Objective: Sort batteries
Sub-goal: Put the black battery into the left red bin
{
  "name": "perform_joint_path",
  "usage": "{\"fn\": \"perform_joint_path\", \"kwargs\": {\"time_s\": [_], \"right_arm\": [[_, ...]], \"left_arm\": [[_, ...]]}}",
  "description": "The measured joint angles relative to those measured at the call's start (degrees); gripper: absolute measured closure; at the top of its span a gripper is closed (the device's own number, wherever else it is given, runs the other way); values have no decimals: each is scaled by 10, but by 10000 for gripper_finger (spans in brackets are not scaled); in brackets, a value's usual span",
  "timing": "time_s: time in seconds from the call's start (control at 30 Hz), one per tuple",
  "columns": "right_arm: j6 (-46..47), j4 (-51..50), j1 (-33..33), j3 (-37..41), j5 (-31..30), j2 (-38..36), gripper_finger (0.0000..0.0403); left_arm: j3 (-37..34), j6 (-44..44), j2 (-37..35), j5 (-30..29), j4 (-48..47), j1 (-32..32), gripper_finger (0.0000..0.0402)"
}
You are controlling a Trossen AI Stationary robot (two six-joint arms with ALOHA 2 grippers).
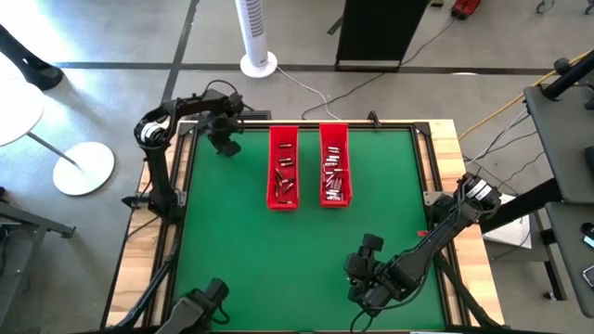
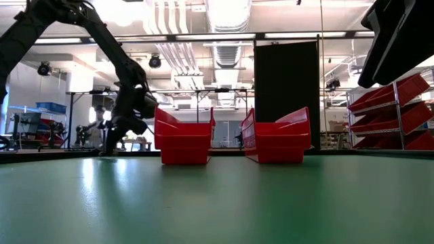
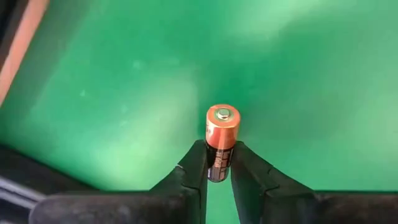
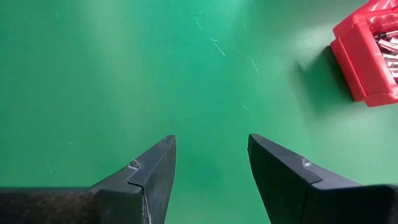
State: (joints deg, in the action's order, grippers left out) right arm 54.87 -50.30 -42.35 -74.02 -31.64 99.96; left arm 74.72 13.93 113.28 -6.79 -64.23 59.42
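Observation:
Two long red trays stand side by side at the table's far middle, the left tray (image 1: 283, 168) with darker batteries, the right tray (image 1: 335, 164) with silvery ones. My left gripper (image 1: 224, 146) is over the far left of the green mat, left of the trays, shut on one battery (image 3: 222, 134) with a copper-coloured top and black body. My right gripper (image 4: 211, 165) hangs open over bare mat near the front right (image 1: 367, 278), with nothing between its fingers. My left gripper pinches the battery's black lower body (image 3: 218, 168) between its two fingertips. The fingers (image 3: 194, 168) point steeply down at the mat. The battery's copper end with its metal cap (image 3: 223, 114) sticks out beyond the fingertips. Whether it is clear of the mat I cannot tell.
A corner of the right tray (image 4: 367, 56) shows in the right wrist view. Green mat (image 1: 297, 250) lies open in front of the trays. A wooden border and black frame (image 1: 176, 186) run round the table. A white fan stand (image 1: 259, 37) is on the floor beyond the far edge.

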Motion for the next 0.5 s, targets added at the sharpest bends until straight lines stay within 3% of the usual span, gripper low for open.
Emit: {"fn": "perform_joint_path", "kwargs": {"time_s": [0.27,0.5], "right_arm": [[4,0,0,0,0,0,209],[6,0,0,0,0,0,209]], "left_arm": [[-8,2,-24,82,32,-20,369],[-34,5,-27,92,60,-61,370]]}}
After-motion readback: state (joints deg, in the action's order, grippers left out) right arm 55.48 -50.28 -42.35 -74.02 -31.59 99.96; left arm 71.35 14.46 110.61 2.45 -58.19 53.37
